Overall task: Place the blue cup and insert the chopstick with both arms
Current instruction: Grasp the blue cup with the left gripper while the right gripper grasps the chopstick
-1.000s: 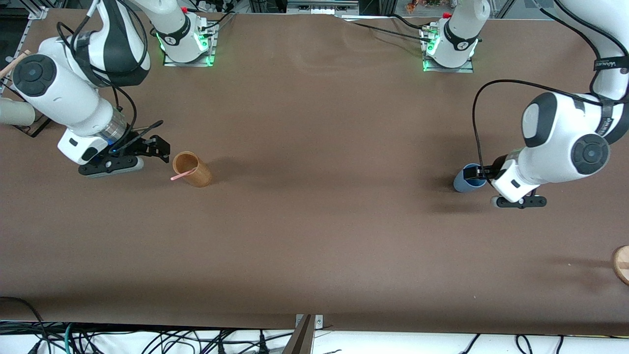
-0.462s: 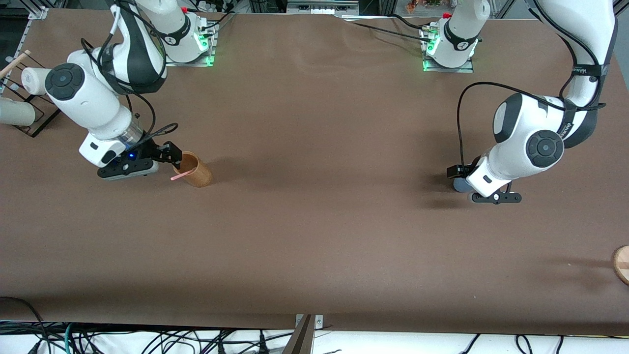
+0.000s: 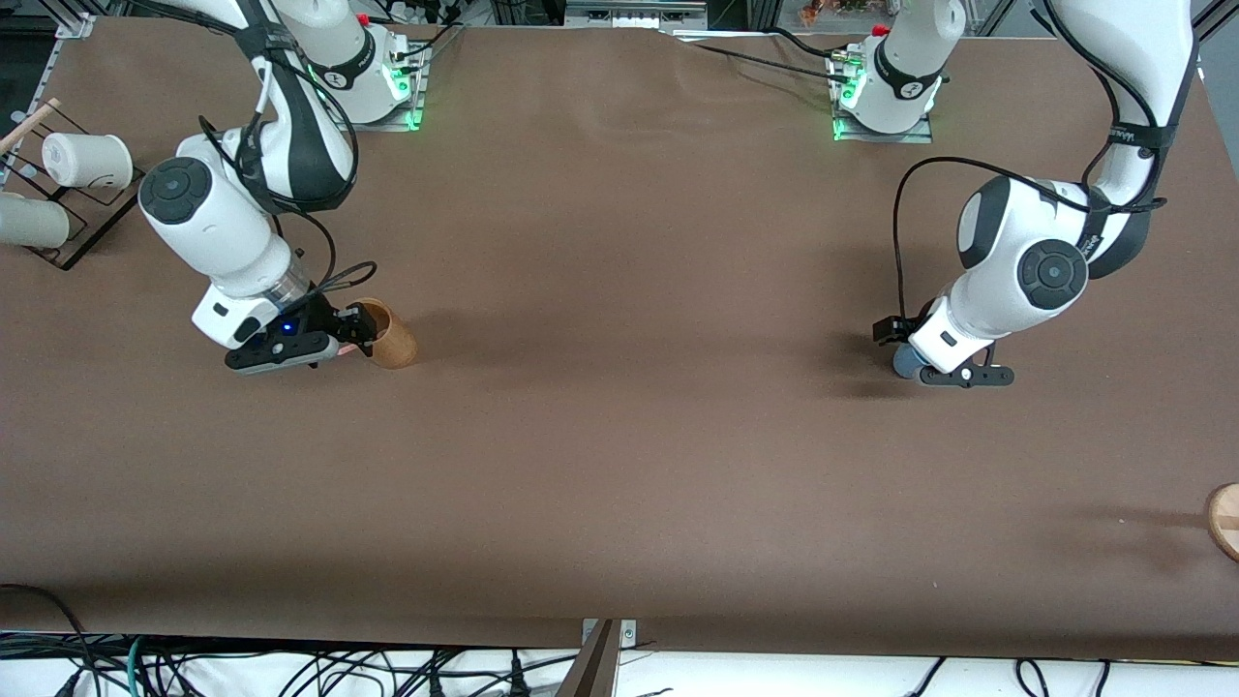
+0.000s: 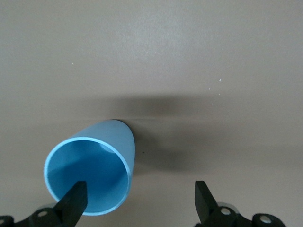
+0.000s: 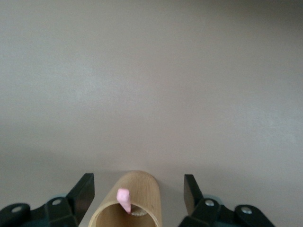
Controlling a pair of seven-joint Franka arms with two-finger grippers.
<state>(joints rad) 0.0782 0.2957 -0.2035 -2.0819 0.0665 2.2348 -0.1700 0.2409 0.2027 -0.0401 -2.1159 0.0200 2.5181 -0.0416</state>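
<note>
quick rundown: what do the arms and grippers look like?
Both arms are glossy white with black joint bands and round dark-grey caps. Green lights glow at both bases. Left gripper and right gripper have black fingers on white hand bodies; black cables loop to each wrist, and a blue light shows on the right hand.

Even overhead light fills the front view, and the brown surface shows no glare, only soft blurred shadows beside the blue cup and the brown cup. In the left wrist view the blue cup's rim is sharp near one finger, and a broad dark shadow lies on the surface just past the fingers. The right wrist view is dimmer and hazier, the surface fading to grey away from the fingers.
</note>
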